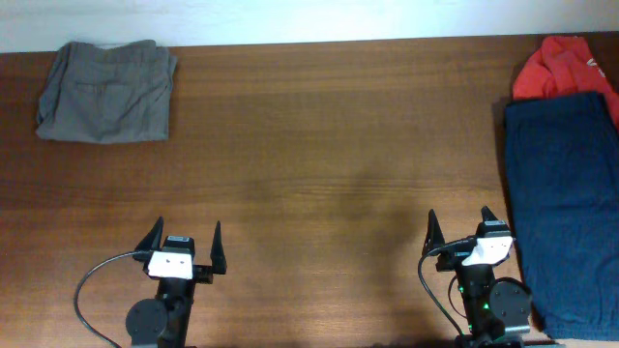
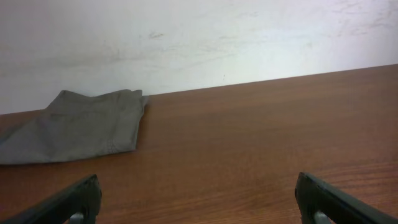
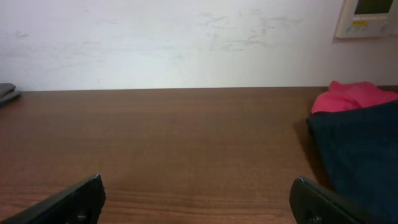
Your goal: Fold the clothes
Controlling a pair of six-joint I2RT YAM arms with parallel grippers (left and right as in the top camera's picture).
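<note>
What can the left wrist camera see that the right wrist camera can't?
Only the left wrist view shows the grey folded trousers laid out whole. Only the right wrist view shows the red top, the dark navy piece, and a wall panel; of grey it catches just a sliver at its left edge. Both show the brown table and the white wall.

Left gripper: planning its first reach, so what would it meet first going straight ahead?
Only bare table, then the wall, it seems; the grey trousers lie just left of its line, though a finger might brush them.
</note>
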